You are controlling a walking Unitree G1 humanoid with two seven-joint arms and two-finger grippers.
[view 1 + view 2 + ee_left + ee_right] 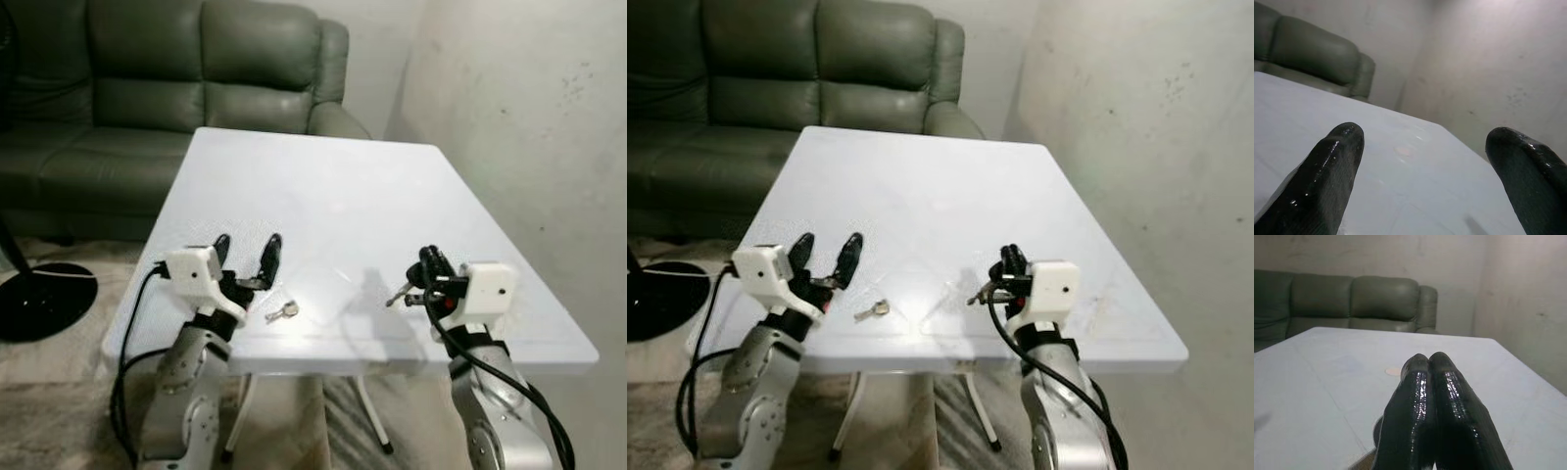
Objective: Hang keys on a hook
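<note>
A white tabletop (pixel 333 196) stands before a grey-green sofa (pixel 167 88) and a bare plaster wall (pixel 529 117), with a black round stand base (pixel 44 299) on the floor to the robot's left. One key (pixel 283 311) lies flat near the tabletop's near edge, just beside the left hand (pixel 247 257), whose fingers (pixel 1327 171) are spread apart above the surface. The right hand (pixel 423 277) hovers over the near right part of the tabletop with its fingers (pixel 1435 401) pressed together, apparently pinching a second key (pixel 399 292) that juts out toward the middle. To hang it well, the grip should probably stay firm on the key's bow, leaving its hole free to meet the hook, and the key on the tabletop should stay undisturbed.
</note>
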